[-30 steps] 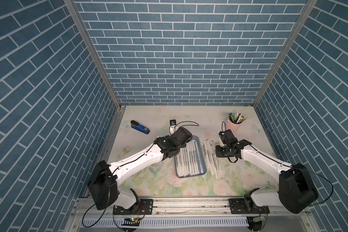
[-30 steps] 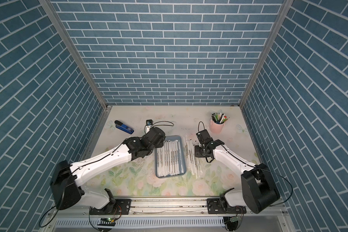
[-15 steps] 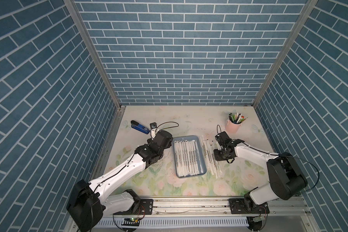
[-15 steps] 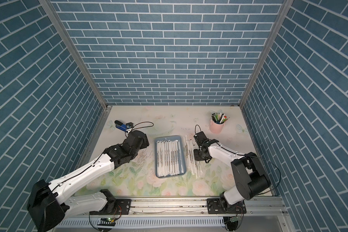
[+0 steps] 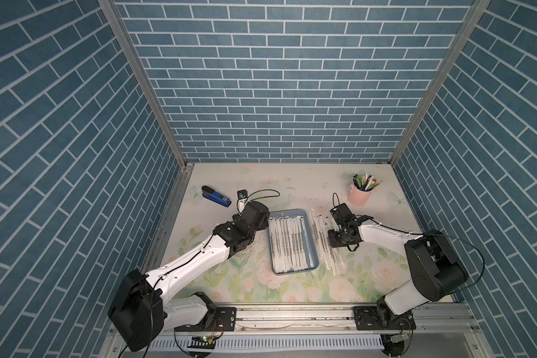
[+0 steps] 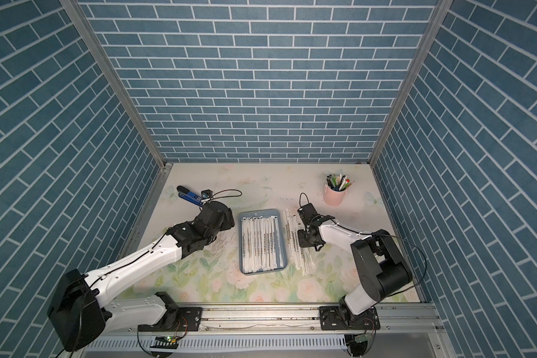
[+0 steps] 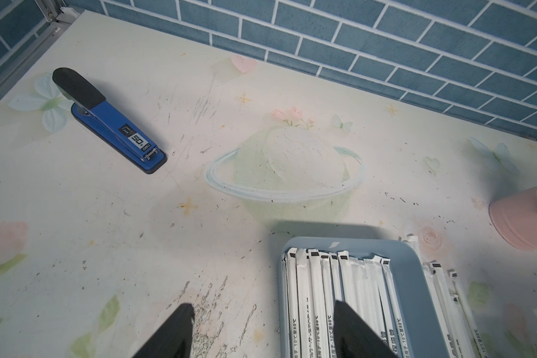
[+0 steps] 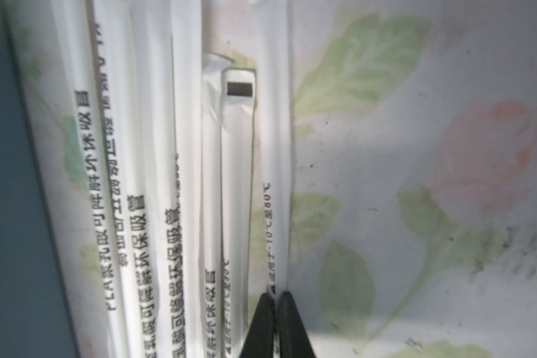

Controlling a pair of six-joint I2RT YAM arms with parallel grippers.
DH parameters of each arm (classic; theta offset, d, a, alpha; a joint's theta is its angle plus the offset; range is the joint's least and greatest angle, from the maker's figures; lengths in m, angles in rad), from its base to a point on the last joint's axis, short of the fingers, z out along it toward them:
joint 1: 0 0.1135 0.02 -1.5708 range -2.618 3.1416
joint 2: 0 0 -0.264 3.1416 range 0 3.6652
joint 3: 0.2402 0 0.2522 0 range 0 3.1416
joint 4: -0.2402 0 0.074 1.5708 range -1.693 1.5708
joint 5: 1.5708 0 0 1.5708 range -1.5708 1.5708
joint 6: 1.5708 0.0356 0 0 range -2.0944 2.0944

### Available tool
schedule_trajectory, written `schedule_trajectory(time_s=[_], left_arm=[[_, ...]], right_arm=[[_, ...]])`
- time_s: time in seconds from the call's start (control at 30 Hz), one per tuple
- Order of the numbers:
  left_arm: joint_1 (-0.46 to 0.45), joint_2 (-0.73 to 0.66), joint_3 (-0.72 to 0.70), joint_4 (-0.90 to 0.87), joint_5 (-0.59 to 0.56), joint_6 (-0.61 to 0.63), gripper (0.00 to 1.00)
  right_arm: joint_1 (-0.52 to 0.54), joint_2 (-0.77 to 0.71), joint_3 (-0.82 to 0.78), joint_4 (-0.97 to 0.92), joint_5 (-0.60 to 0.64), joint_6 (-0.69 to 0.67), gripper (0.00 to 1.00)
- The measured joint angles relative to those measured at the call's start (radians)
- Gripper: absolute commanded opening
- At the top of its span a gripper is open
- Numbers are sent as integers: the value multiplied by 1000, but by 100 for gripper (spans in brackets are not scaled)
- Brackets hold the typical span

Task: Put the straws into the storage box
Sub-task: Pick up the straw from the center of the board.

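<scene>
We grip rightmost loose straw [image 8: 273, 186] w/ R gripper [image 8: 275, 294] | straw axis near-far | storage box [image 5: 312, 238] just left | L gripper [image 7: 261, 305] open, empty

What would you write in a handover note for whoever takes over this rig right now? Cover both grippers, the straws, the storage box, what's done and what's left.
Grippers: left gripper open and empty, raised to the left of the storage box.
The right gripper is shut on the outermost loose straw, low at the table.
Done: a row of straws lies in the box.
Left: several loose straws lie on the table beside the box, on the right arm's side; move them in.
</scene>
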Motion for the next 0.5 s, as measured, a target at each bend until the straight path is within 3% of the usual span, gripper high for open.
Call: schedule_trajectory(time_s=[0.33, 0.5], left_arm=[[0, 4, 0, 2, 2, 1, 74], [0, 4, 0, 3, -2, 1, 74]], right_arm=[[18, -70, 43, -94, 23, 6, 3], [135, -105, 143, -152, 63, 91, 1]])
